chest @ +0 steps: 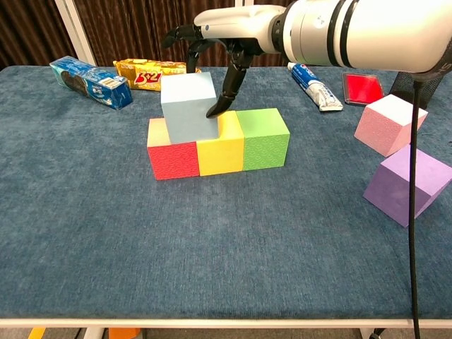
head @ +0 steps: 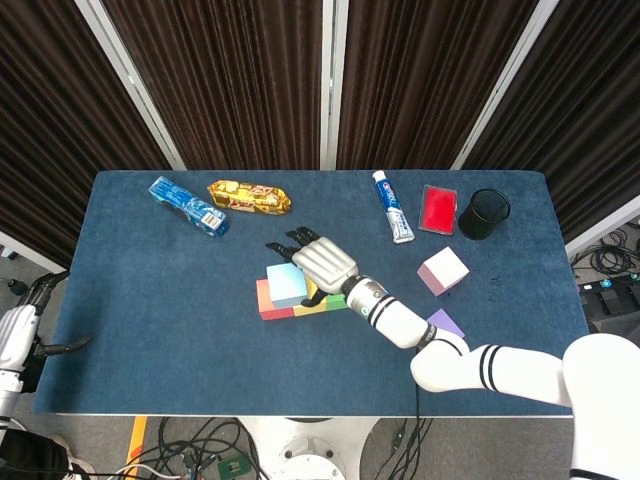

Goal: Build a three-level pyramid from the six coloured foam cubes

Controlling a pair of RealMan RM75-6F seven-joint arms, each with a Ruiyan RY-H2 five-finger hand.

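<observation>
While second level goes on: light-blue cube [chest: 189,107] sits across red cube [chest: 173,159] and yellow cube [chest: 219,153].
Right robot hand [chest: 215,49] spread, one fingertip against its side; a sideways drag may shove it off the row.

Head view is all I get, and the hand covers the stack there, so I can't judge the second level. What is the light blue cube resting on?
Observer: The light blue cube sits on the red cube and the yellow cube, across their seam.
Operator: Is the right hand gripping it?
Observer: It doesn't look so. The right hand arches above it with fingers spread, and just one fingertip is at the cube's right face, low down.
Operator: And the green cube's top?
Observer: The green cube has nothing on it.
</observation>
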